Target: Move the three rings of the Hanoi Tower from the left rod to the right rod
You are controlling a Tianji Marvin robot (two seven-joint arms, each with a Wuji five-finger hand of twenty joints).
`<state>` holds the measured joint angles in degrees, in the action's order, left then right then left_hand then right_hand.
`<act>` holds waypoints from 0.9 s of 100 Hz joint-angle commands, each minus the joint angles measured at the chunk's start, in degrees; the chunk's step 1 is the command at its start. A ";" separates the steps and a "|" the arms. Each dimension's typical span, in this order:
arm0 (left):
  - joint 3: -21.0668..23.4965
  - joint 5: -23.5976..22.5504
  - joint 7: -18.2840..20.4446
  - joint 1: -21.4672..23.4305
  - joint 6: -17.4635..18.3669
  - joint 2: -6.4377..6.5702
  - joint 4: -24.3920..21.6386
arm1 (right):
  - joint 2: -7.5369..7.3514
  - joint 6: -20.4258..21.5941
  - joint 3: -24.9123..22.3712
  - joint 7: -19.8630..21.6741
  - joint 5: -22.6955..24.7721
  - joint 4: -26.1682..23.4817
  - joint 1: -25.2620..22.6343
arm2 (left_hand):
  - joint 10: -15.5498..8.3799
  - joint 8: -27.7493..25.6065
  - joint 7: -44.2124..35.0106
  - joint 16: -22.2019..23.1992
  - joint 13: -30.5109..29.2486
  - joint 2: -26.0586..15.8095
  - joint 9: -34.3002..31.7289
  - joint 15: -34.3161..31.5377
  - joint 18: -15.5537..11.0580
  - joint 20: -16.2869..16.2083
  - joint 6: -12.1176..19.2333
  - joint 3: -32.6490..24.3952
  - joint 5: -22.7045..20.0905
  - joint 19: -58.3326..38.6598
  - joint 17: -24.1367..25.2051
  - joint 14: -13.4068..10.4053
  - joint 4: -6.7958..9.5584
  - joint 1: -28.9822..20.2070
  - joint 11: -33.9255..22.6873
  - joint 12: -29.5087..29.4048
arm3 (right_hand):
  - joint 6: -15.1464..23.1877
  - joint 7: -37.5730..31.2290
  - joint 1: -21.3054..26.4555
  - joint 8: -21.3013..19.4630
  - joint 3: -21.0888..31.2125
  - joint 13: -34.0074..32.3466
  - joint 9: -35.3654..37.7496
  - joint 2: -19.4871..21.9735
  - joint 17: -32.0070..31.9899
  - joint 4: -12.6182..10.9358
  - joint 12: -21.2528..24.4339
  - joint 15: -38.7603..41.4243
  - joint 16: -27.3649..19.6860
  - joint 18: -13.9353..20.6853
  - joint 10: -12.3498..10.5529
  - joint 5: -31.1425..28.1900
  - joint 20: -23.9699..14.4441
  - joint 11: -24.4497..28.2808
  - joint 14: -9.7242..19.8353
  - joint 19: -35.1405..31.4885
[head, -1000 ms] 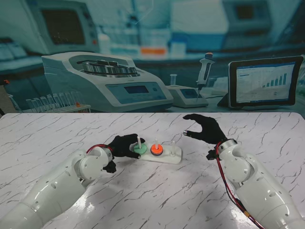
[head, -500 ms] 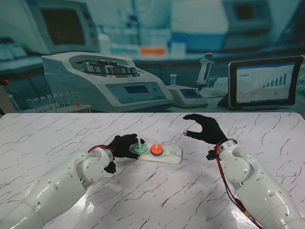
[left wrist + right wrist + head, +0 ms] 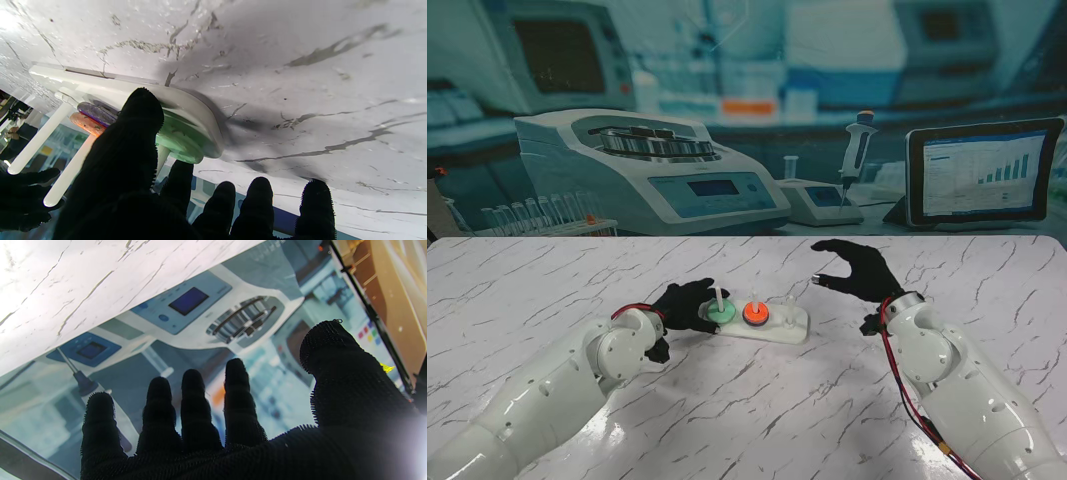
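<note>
The white tower base [image 3: 793,325] lies mid-table. A green ring [image 3: 720,313] sits on its left rod. An orange ring [image 3: 755,314] sits on the middle rod, and the left wrist view shows it [image 3: 85,123] stacked on a purple ring [image 3: 96,113]. The right rod [image 3: 36,140] is bare. My left hand [image 3: 685,305] cups the green ring [image 3: 180,143] from the left, its thumb [image 3: 141,110] on the rim and the index fingertip at the far edge. My right hand [image 3: 859,270] hovers raised to the right of the base, fingers [image 3: 196,406] spread and holding nothing.
A centrifuge [image 3: 647,165], a pipette and a tablet [image 3: 982,175] are printed on a backdrop beyond the table's far edge. The marble table top [image 3: 757,410] stretches bare between my arms, nearer to me than the base.
My left forearm shifted slightly toward the tower over the last second and is still moving slowly. The rings and my right hand have not moved.
</note>
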<state>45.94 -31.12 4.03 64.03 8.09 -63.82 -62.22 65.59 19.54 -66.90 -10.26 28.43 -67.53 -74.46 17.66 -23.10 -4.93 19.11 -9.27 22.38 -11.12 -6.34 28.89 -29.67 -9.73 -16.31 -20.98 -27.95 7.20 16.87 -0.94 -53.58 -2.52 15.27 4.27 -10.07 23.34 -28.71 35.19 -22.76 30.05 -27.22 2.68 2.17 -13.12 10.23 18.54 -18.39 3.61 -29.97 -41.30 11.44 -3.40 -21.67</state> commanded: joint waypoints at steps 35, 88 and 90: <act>-1.16 0.38 5.44 -1.30 -0.09 0.83 -1.23 | 0.48 0.31 0.15 -0.23 -0.20 -0.04 -0.27 | 0.98 -0.49 -1.62 -0.50 3.21 -0.32 3.62 1.30 1.22 0.05 -1.30 2.55 -0.11 -0.10 -0.94 -1.00 -0.67 0.85 0.81 -0.38 | 0.85 -1.13 0.85 0.49 -1.04 0.56 1.56 0.83 -0.82 -1.13 -0.13 0.09 1.14 4.19 -0.52 -1.55 -0.42 0.68 -0.43 -0.36; -2.14 -0.45 0.60 -1.28 -0.88 -0.32 0.28 | 0.46 -0.16 -0.03 -0.33 0.00 -0.16 -0.44 | 0.91 -10.51 -6.79 0.22 2.08 -1.98 2.72 0.56 1.19 -0.79 0.73 5.55 -0.76 -1.84 -1.40 -1.24 -0.24 -1.34 0.28 0.39 | 0.62 -1.37 1.22 0.48 -1.20 0.98 1.41 0.69 -0.76 -1.16 -0.24 1.00 0.91 4.25 -0.48 -1.55 -0.37 0.87 -0.17 -0.35; -2.16 -0.47 0.48 -1.28 -0.89 -0.35 0.31 | 0.46 -0.17 -0.03 -0.33 -0.01 -0.16 -0.45 | 0.84 -10.71 -6.83 0.23 2.05 -2.29 2.66 0.55 1.16 -0.78 0.82 5.60 -0.83 -1.84 -1.39 -1.27 -0.24 -1.35 0.26 0.41 | 0.62 -1.38 1.20 0.48 -1.21 0.98 1.36 0.74 -0.76 -1.16 -0.23 1.02 0.90 4.25 -0.56 -1.58 -0.37 0.85 -0.21 -0.35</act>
<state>44.06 -31.61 4.27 62.64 6.13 -63.58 -62.26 65.61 19.47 -67.05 -10.46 28.55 -67.48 -74.50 18.05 -31.78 -9.84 19.08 -7.80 21.57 -9.54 -5.96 28.83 -29.54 -10.61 -11.47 -21.40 -27.96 5.40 16.85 -0.94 -52.65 -2.45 15.35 4.27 -10.77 23.89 -28.71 34.63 -22.82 30.10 -27.21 2.68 2.17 -13.12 10.23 18.63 -18.40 3.61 -30.00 -41.31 11.99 -3.47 -21.68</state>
